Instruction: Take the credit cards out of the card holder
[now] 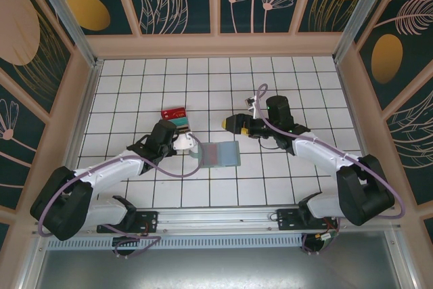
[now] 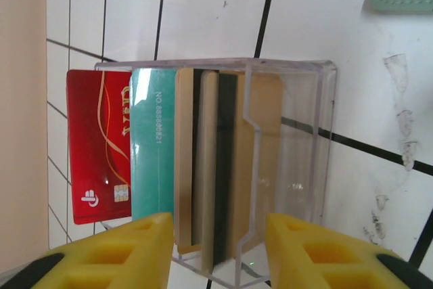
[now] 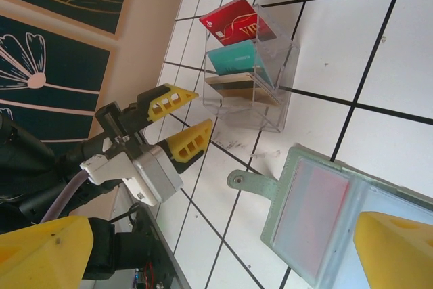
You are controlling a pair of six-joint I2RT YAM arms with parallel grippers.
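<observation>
Card holder [image 1: 220, 154] lies open on surface [image 1: 304, 79] between arms, reddish card [image 3: 318, 201] apparently inside. Removed credit cards [image 2: 155, 140] stand sorted in clear tray [image 2: 304, 133]; left jaws apart, empty, facing it. Right jaws wide apart above holder, likely to steady it

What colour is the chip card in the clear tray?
Red chip card with gold swirls; clearest in left wrist view.

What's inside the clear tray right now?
The clear tray holds a red card, a teal card, then overlapping tan cards, two showing dark stripes. The overlap hides most of each tan face, so their count is unclear.
</observation>
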